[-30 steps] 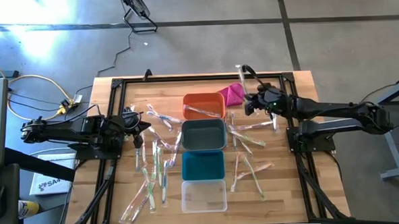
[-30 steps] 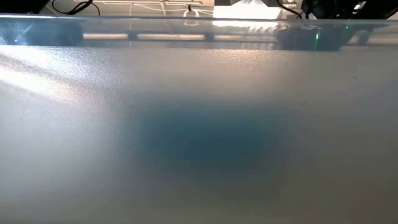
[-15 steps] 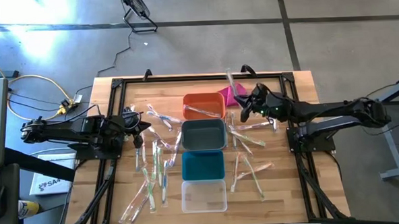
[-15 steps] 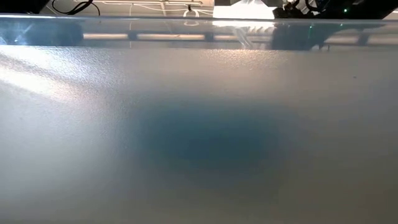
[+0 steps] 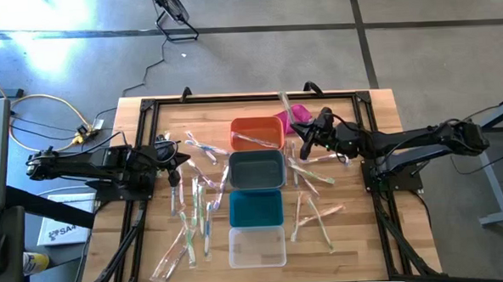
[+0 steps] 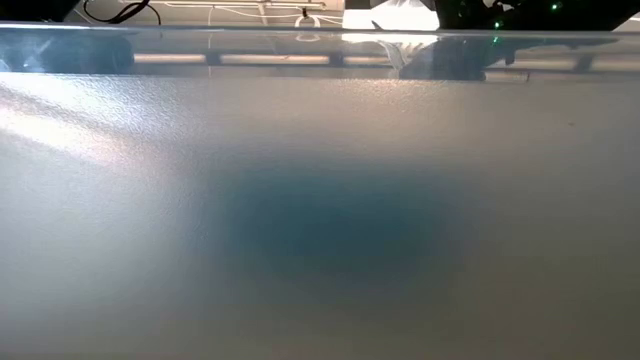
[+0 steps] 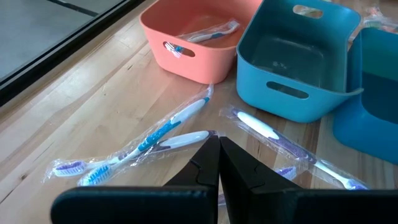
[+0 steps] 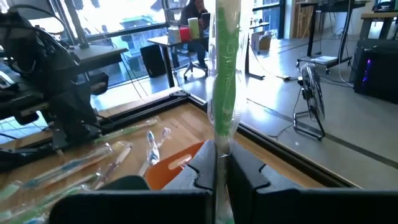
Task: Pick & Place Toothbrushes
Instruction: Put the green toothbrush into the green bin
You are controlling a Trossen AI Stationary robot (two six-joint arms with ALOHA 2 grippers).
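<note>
From above, the right tool (image 5: 307, 137) hangs just beside the orange bin (image 5: 256, 133), pinching a green wrapped toothbrush (image 5: 285, 105) that stands up out of its tip; the grey bin (image 5: 256, 170), teal bin (image 5: 255, 209) and clear bin (image 5: 257, 246) run in a row away from it, and loose toothbrushes (image 5: 195, 213) lie on the table (image 5: 386, 101) on both sides. The left tool (image 5: 177, 153) waits at the far side of the bins, pressed together and empty. The low view shows only a frosted wall and tells nothing useful. In the left wrist view that tool's tips meet with nothing between them, over a blue-and-white toothbrush (image 7: 163, 126), with one brush already lying in the orange bin ahead. In the right wrist view the green toothbrush rises straight from the pinched tips. To place it well, I judge the tool should come fully over the chosen bin, tip the brush flat and let go low.
</note>
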